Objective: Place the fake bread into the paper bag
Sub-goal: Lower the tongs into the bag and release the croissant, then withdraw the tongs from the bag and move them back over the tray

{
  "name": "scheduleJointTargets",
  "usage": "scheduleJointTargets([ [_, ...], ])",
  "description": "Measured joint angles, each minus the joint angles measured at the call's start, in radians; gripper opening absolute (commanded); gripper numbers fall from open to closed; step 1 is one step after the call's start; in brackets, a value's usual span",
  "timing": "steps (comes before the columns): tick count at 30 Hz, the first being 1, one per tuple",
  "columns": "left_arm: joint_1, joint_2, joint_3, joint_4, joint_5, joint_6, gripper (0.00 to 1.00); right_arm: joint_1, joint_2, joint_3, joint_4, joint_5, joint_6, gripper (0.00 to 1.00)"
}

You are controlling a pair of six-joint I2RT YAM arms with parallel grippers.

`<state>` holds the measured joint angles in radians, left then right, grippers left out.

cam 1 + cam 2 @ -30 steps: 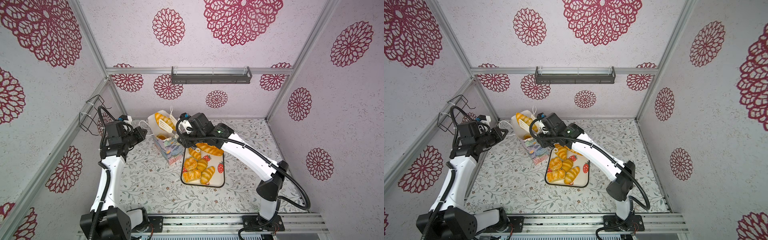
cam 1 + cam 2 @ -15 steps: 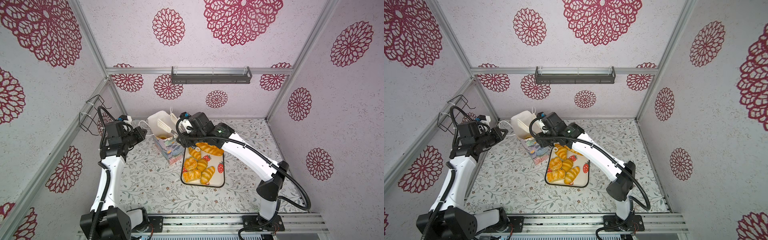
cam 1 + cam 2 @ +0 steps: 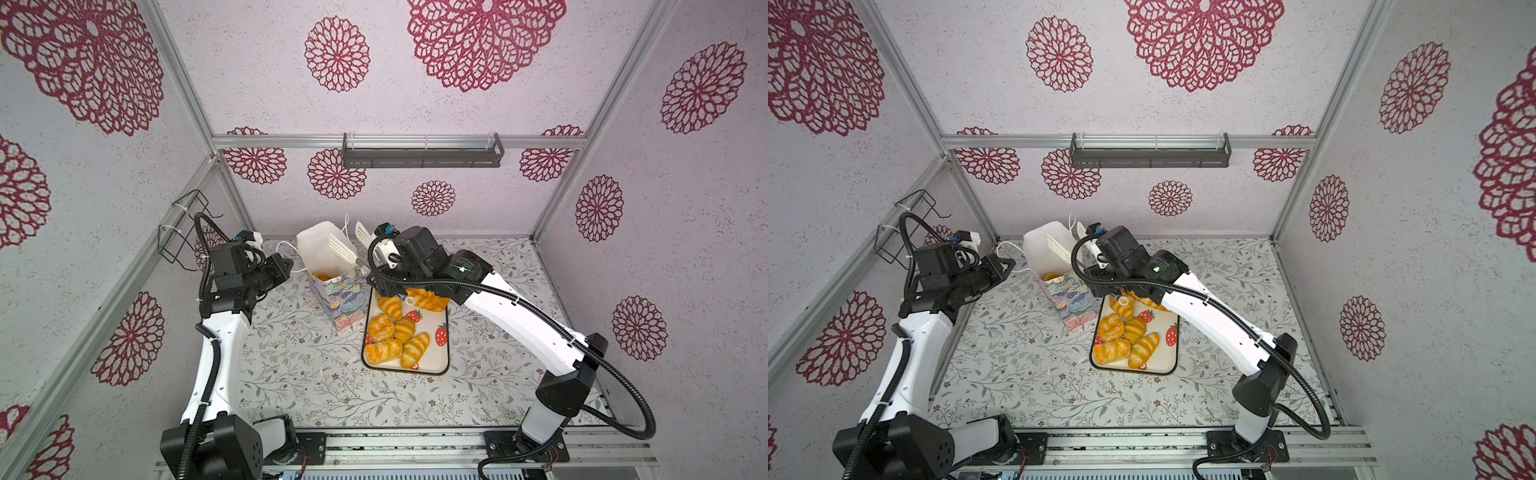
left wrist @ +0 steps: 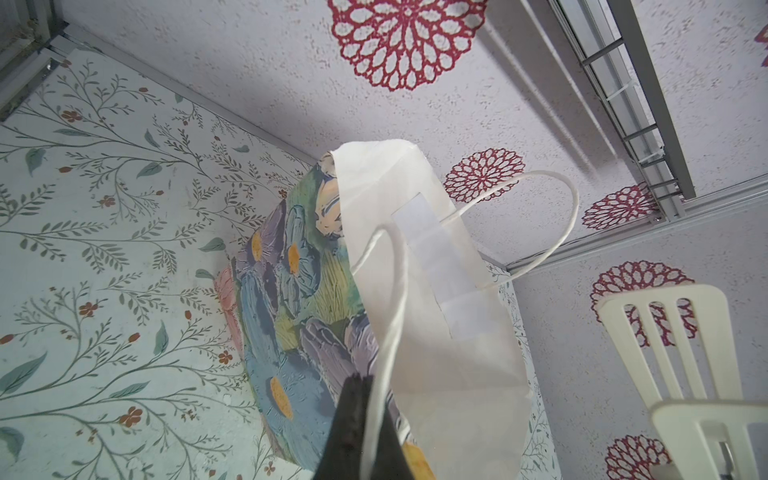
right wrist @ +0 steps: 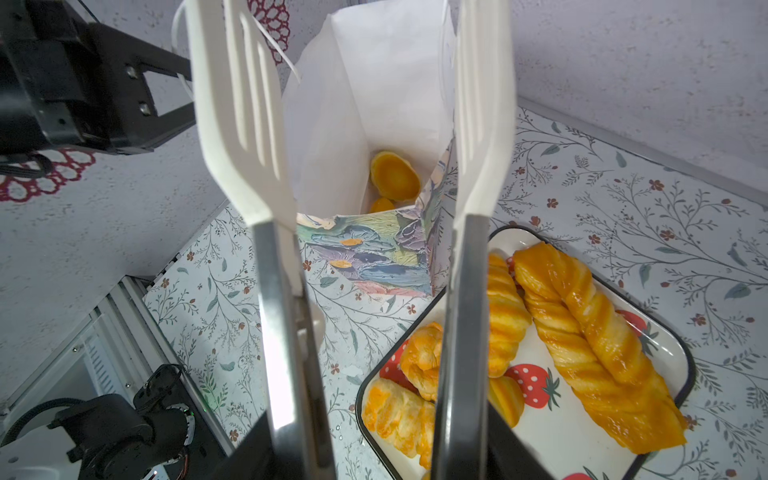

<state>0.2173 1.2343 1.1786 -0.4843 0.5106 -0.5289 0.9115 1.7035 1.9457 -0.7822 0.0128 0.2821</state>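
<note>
Nearest me on the counter [image 3: 291, 353], the strawberry-printed tray [image 3: 436, 359] held most of the fake bread [image 3: 392, 328], with a couple of pieces already down in the paper bag [image 3: 340, 299] just beside its far corner. The right fingers [image 5: 505, 449] gripped white slotted tongs [image 5: 241, 124] whose blades stood apart and empty at the bag's mouth, while the left fingers [image 4: 353, 419] were pinched shut on a cord handle [image 4: 390, 332], so I reckoned the next fetch wanted a crosswise bite on one croissant [image 3: 414, 350] and that handle pulled taut. I could read no lettering anywhere, only painted flowers.
</note>
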Motion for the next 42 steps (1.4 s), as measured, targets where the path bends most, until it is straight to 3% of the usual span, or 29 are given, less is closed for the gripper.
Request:
scheduleJointTargets([
  [22,0.006,0.0,0.0,0.0,-0.003,-0.006,0.0,-0.145,-0.154,-0.385,0.084,0.0,0.061,0.55],
  [42,0.006,-0.007,0.0,0.0,-0.003,-0.007,0.0,-0.172,-0.188,-0.644,0.192,-0.071,0.158,0.54],
])
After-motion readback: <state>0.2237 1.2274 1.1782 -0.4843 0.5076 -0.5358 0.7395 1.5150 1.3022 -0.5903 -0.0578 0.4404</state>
